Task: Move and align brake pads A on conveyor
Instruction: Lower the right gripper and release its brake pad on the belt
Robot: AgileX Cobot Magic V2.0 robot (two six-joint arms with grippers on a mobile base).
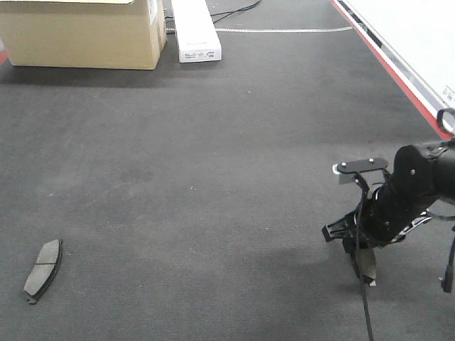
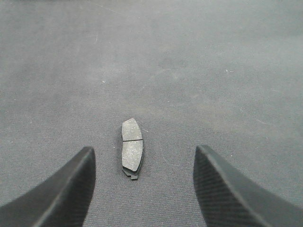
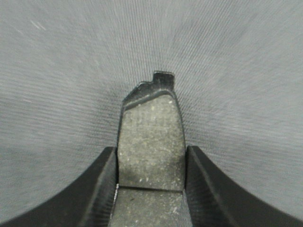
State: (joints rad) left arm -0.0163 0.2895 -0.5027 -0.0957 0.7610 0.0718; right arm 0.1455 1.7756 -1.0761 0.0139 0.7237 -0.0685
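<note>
Front view: the conveyor (image 1: 213,177), a rough dark belt with a red edge stripe (image 1: 387,67) on the right, runs to a cardboard box (image 1: 85,35) and a white carton (image 1: 195,32). A loose brake pad (image 1: 44,268) lies flat at the near left. The right gripper (image 1: 363,260) hangs low at the right; what it grips is hard to make out here.

Left wrist view: the left gripper (image 2: 143,153) is spread wide, with the loose brake pad on the belt between its fingers, untouched.

Right wrist view: the right gripper is clamped on the held brake pad (image 3: 151,137), its tab end pointing away.

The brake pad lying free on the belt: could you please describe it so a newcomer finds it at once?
Start on the wide dark conveyor and go to its near left corner in the front view. There a grey grooved brake pad lies flat and alone; the other pad is clamped in the right gripper.
</note>
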